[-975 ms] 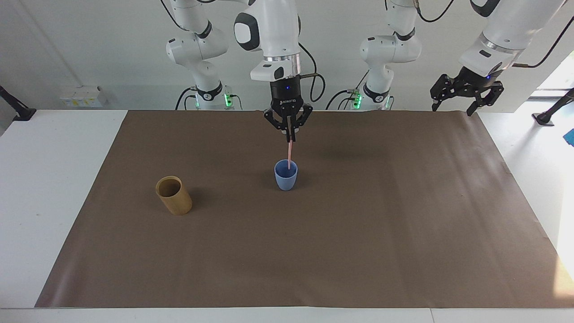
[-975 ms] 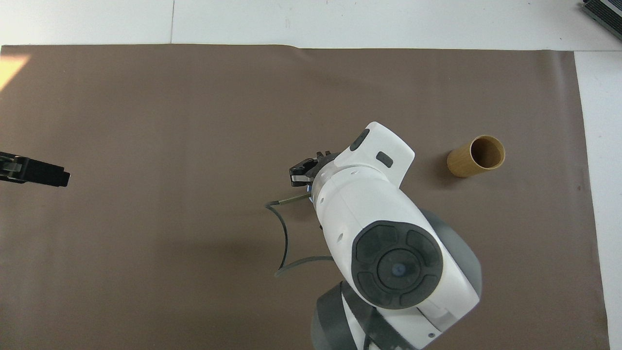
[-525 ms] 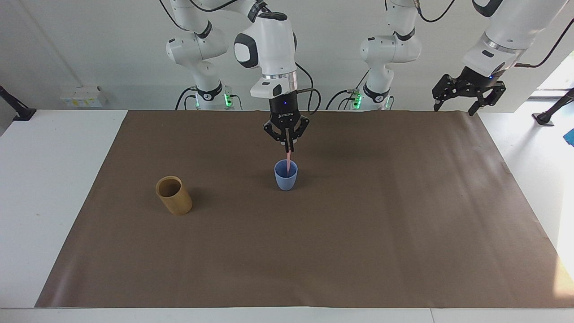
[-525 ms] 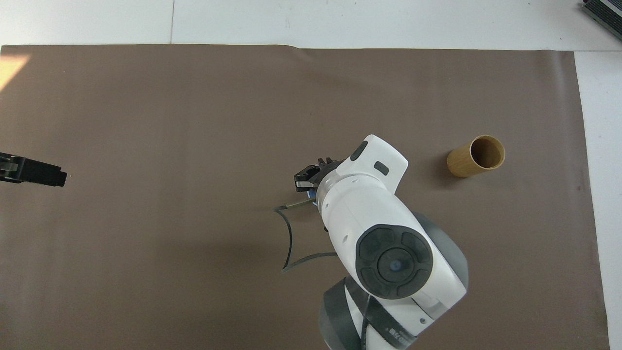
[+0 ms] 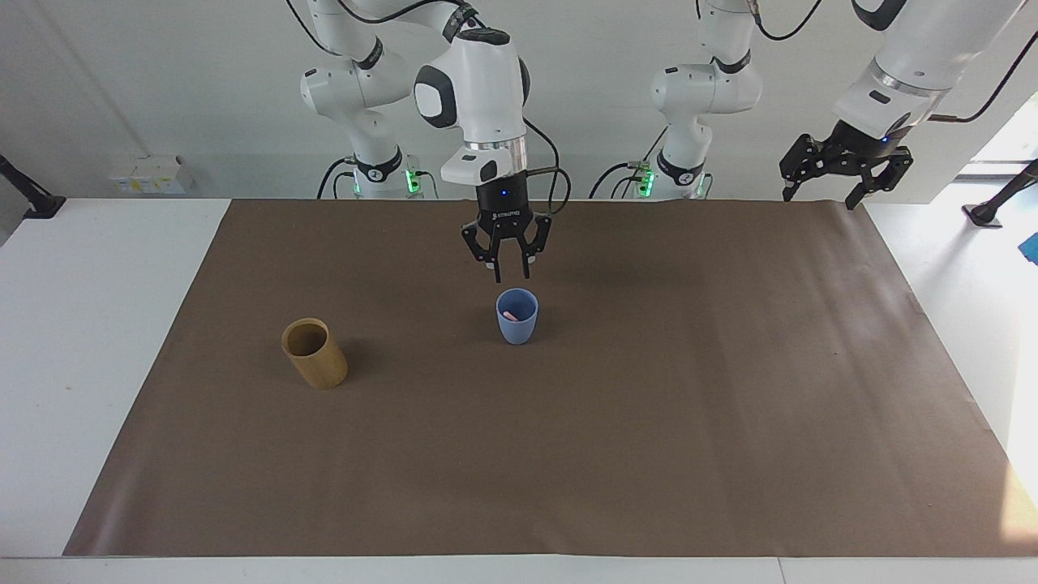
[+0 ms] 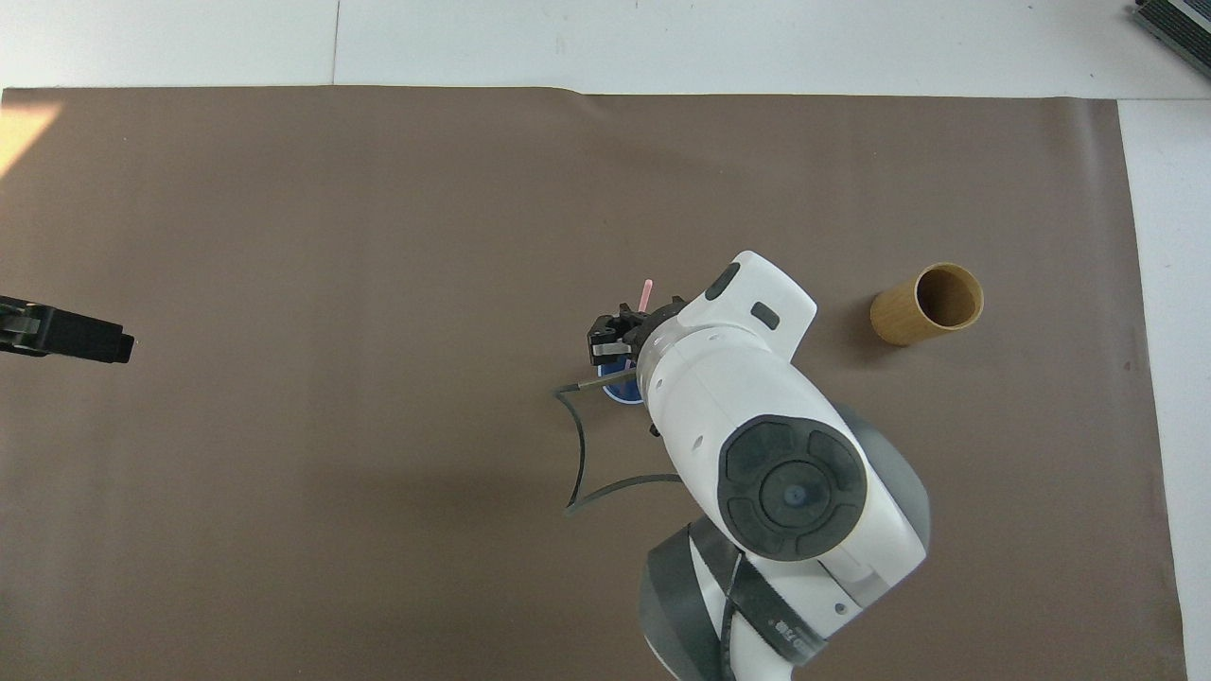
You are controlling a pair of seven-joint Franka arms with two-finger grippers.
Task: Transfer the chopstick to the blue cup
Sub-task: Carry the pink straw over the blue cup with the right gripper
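Observation:
The light-blue cup [image 5: 516, 320] stands upright mid-table on the brown mat; in the overhead view only a sliver of the blue cup [image 6: 620, 390] shows under the right arm. The pale pink chopstick [image 5: 509, 314] rests inside the cup, free of any gripper; its tip [image 6: 646, 292] pokes out past the gripper in the overhead view. My right gripper [image 5: 511, 278] hangs well above the cup, open and holding nothing. My left gripper [image 5: 817, 197] waits open, raised over the mat's edge at the left arm's end.
A taller tan bamboo-coloured cup [image 5: 315, 354] stands toward the right arm's end of the table, a little farther from the robots than the blue cup. The brown mat [image 5: 649, 422] covers most of the white table.
My right gripper lowered the chopstick into the blue cup, then opened and let it go; the stick dropped into the cup. The left arm barely moved.

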